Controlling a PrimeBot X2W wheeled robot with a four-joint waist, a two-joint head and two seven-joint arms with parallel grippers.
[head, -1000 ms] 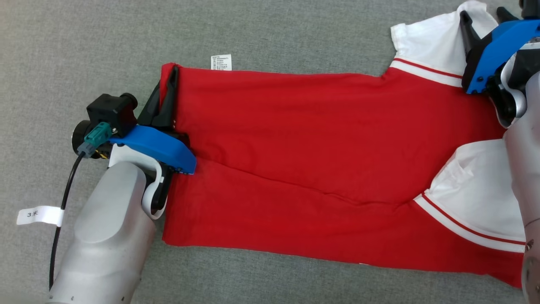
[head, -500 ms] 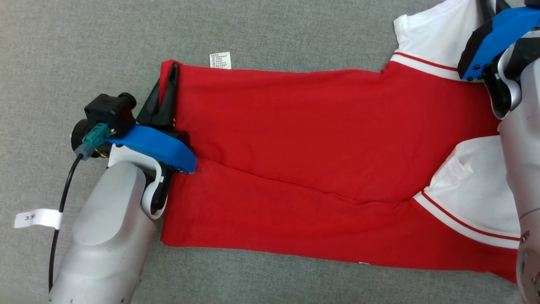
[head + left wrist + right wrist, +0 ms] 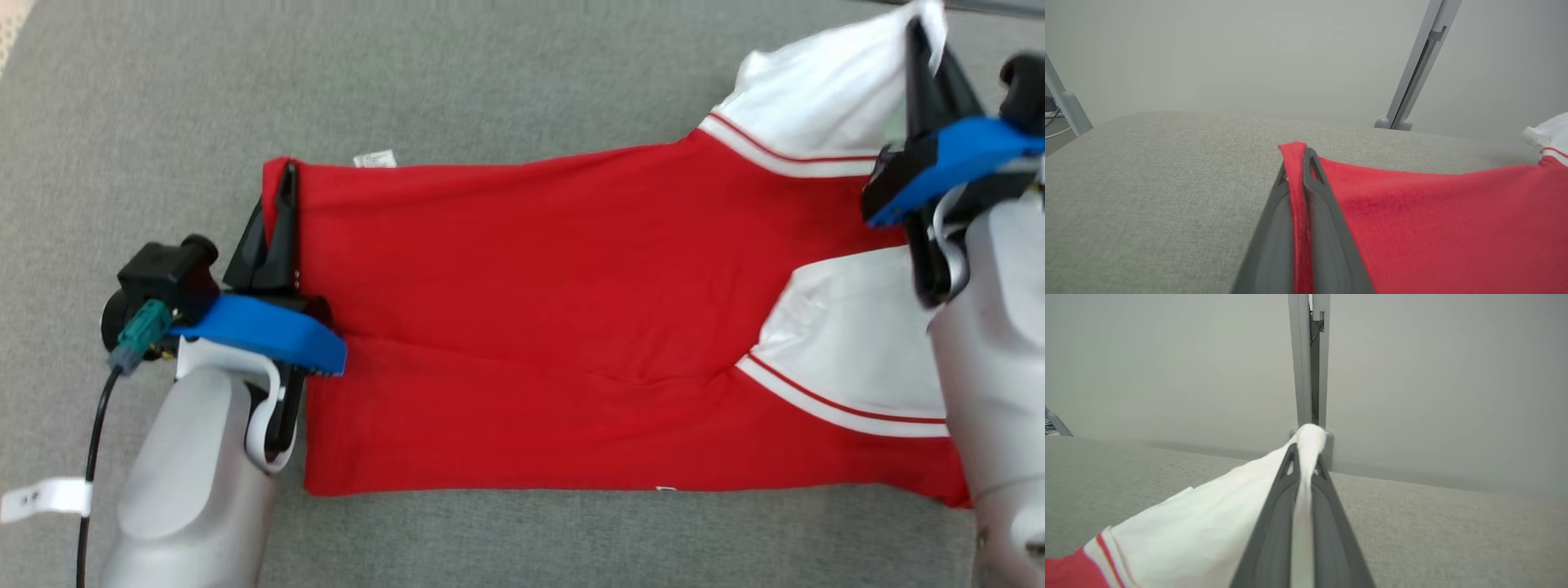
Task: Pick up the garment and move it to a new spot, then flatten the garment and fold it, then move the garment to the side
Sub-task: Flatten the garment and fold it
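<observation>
Both arms seem to have lifted the shirt's far edge since a second ago, and the camera has shifted too. The red shirt [image 3: 531,327] lies on the grey desk [image 3: 490,73], long axis left to right. The left gripper [image 3: 286,175] has its jaws clamped on the far left corner, and the right gripper [image 3: 922,41] pinches the white sleeve tip. The fold should bring that edge nearward; nothing blocks it.

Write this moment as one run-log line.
garment: on grey surface | left gripper jaws: shut on hem | right gripper jaws: shut on sleeve
</observation>
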